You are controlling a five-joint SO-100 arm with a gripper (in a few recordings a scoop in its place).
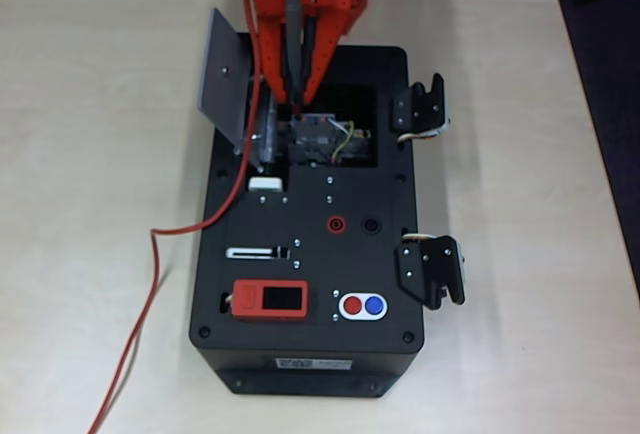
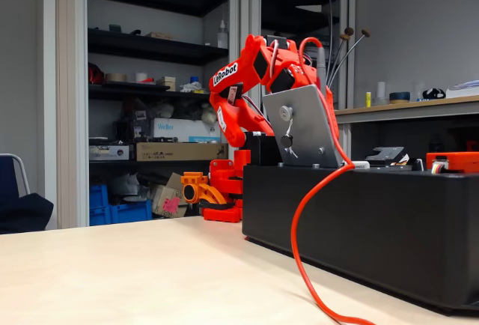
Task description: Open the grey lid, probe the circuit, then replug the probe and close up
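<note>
Overhead view alone shows probe (image 1: 293, 49) tip entering the circuit (image 1: 320, 139).

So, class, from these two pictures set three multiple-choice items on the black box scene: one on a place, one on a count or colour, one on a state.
1. Seen from overhead, where on the black box does the grey lid stand?
A. upper left of the opening
B. lower right corner
C. beside the red unit

2. How many round buttons sit in the white oval?
A. one
B. two
C. four

3. What state is the grey lid in?
A. shut flat
B. lying off on the table
C. swung up open

Answers: 1 A, it rises at the opening's upper left edge; 2 B, one red and one blue show; 3 C, the fixed view shows it standing tilted above the box.
</note>
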